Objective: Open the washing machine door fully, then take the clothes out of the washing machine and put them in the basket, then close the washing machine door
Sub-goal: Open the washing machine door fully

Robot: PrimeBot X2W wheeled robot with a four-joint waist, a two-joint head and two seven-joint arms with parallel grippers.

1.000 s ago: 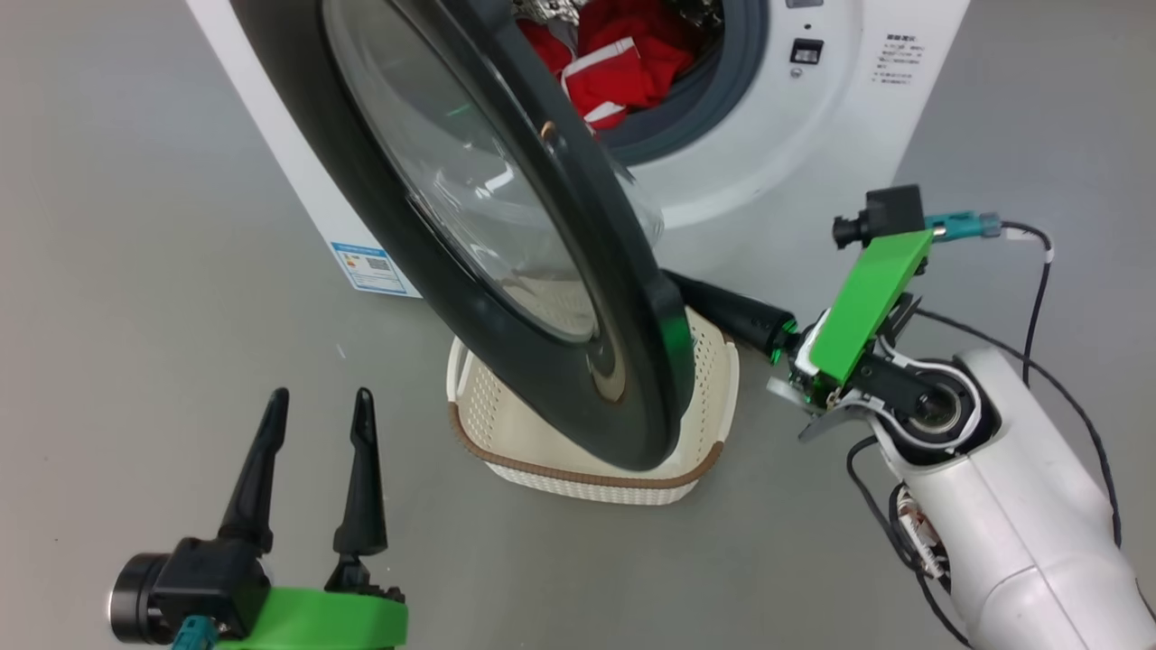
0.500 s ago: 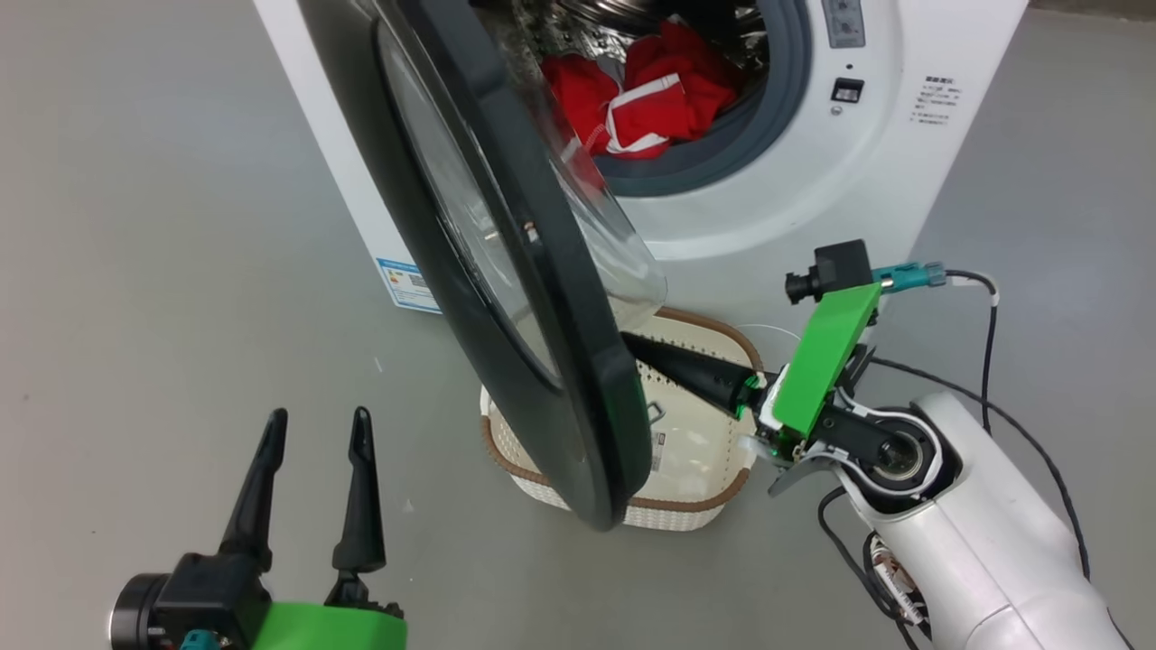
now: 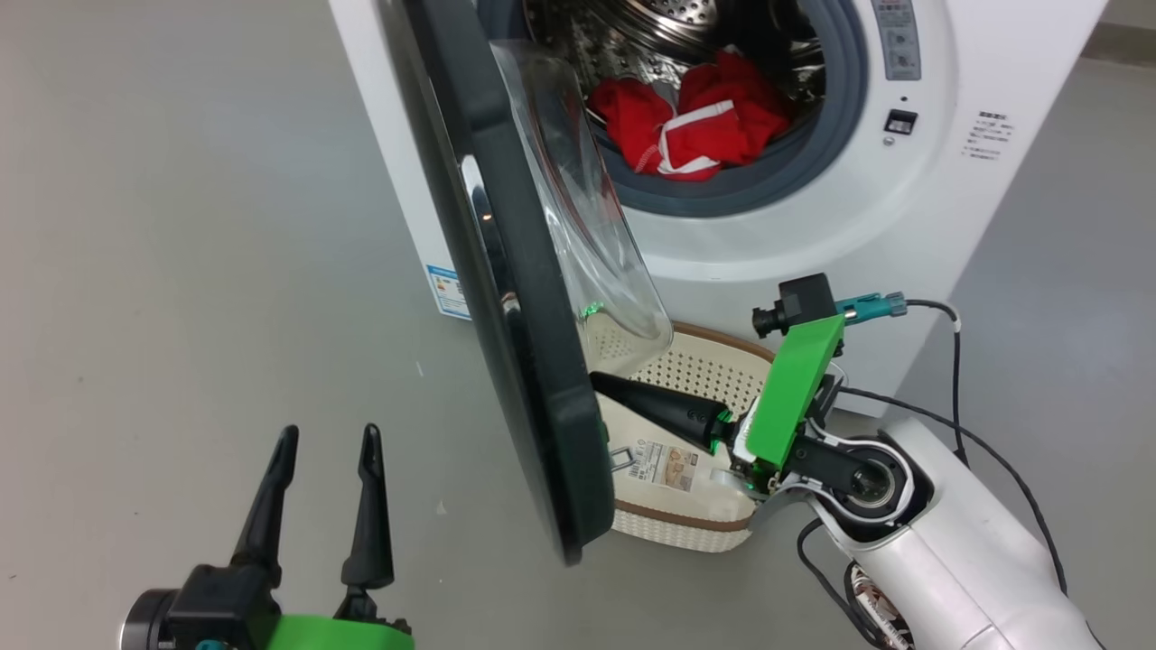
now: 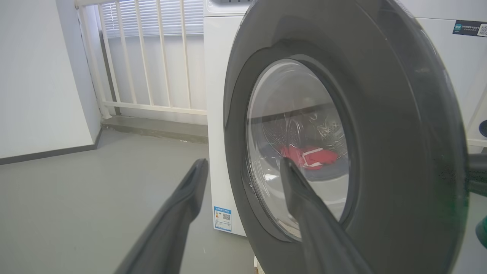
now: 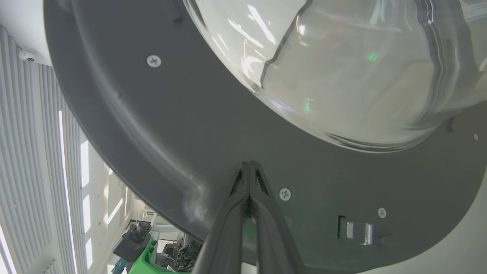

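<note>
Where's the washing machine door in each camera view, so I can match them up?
Head view: washing machine door seen edge-on, from the top edge down to lower centre.
Left wrist view: its glossy outer face across the centre and right.
Right wrist view: its dark inner face, close up, across the frame.
Shared landmark: the glass bowl window.

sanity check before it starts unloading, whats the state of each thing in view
washing machine door: open, roughly square to the machine front
washing machine: mouth uncovered
clothes: red, bunched inside the machine
basket: under the door, no clothes in the part showing
left gripper: open, holding nothing
right gripper: shut, tips at the door's inner face
</note>
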